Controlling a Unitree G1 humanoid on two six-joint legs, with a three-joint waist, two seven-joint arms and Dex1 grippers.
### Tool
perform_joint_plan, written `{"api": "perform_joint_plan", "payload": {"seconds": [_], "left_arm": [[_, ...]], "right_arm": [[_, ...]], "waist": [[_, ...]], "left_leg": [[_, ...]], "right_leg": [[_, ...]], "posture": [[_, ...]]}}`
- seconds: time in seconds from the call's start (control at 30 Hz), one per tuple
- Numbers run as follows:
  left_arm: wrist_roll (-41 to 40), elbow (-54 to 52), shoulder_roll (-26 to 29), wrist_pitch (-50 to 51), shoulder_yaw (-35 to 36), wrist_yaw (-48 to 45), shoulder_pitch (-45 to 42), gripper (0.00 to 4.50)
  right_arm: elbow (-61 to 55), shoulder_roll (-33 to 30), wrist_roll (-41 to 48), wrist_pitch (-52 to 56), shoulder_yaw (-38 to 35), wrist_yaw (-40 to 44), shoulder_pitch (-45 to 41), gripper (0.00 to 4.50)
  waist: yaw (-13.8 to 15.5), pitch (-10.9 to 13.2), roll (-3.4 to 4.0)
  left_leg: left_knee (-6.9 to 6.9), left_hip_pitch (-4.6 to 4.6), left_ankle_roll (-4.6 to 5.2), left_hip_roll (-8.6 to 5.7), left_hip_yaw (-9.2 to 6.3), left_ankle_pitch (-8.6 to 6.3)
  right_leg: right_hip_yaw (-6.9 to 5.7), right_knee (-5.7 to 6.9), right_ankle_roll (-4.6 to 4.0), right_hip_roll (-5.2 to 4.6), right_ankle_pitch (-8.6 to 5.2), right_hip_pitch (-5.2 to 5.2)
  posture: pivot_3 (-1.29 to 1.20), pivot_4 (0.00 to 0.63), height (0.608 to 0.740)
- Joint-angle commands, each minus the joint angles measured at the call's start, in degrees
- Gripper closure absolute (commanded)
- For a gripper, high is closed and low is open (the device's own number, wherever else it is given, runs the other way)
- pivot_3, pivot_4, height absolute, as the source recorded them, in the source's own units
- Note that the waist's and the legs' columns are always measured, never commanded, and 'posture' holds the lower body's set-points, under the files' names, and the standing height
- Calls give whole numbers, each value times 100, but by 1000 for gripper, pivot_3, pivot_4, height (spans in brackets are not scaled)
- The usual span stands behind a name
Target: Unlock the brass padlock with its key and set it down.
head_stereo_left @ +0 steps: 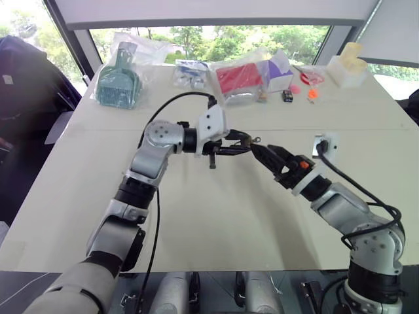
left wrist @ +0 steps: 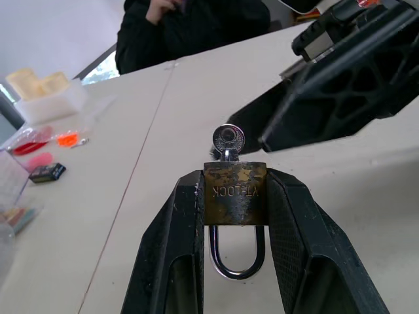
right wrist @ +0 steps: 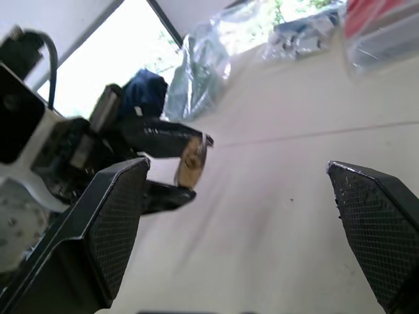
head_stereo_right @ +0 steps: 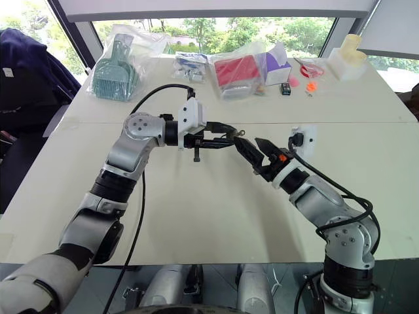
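Sunlit windows back a pale table (head_stereo_left: 216,222) whose far edge is lined with bagged items. Above its middle the left gripper (left wrist: 234,196) pinches the brass padlock (left wrist: 234,193) between both fingers, clear of the tabletop, with the key (left wrist: 228,141) seated in its end. Just right of it, the right gripper (right wrist: 239,216) hangs with fingers spread wide, holding nothing.

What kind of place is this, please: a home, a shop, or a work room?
Probably a test or office room, not a home: a wide pale table stands by large windows with trees outside, and bagged sample items such as a green dustpan set lie along its far edge.
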Motion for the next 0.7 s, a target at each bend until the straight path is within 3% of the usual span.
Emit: {"api": "perform_joint_plan", "payload": {"seconds": [0.03, 0.17, 0.23, 0.33, 0.5, 0.7], "left_arm": [[-184, -346, 1, 47, 86, 209, -57, 3753], [-182, -341, 39, -66, 5, 231, -34, 3753], [-212, -364, 41, -70, -16, 200, -11, 3752], [-234, -417, 56, -100, -61, 164, 24, 3752], [-250, -507, 96, -202, -139, 176, 29, 3752], [-71, -476, 86, -771, -120, 503, -11, 3752]], "right_arm": [[-58, -46, 406, -142, -151, -36, -61, 0], [-77, -66, 666, -227, -135, -135, -13, 0], [-67, -47, 723, -291, -108, -199, -28, 535], [-47, 18, 785, -413, -53, -298, -74, 1790], [-25, 45, 817, -530, 109, -374, -88, 4453], [42, 39, 844, -649, 242, -494, -84, 4453]], "waist": [[-3, 0, 0], [-7, 0, 0], [-4, 0, 0], [-6, 0, 0], [-8, 0, 0], [-3, 0, 1]], "left_leg": [[-1, 0, 0, 0, 0, 0], [-2, 1, 0, 1, 1, 0], [-2, 2, 0, 0, 1, 0], [-2, 2, 0, 0, 2, 0], [-2, 2, -1, 1, 2, 1], [-2, 2, -2, 1, 2, 1]], "right_leg": [[0, 0, 6, 1, 3, 1], [-1, 2, 9, 4, 5, 1], [0, 1, 9, 4, 5, 1], [0, 1, 9, 4, 4, 1], [0, 2, 9, 4, 4, 1], [0, 1, 9, 4, 4, 1]], "posture": [[0, 150, 735], [0, 150, 735], [0, 150, 735], [0, 150, 735], [0, 150, 735], [0, 150, 735]]}}
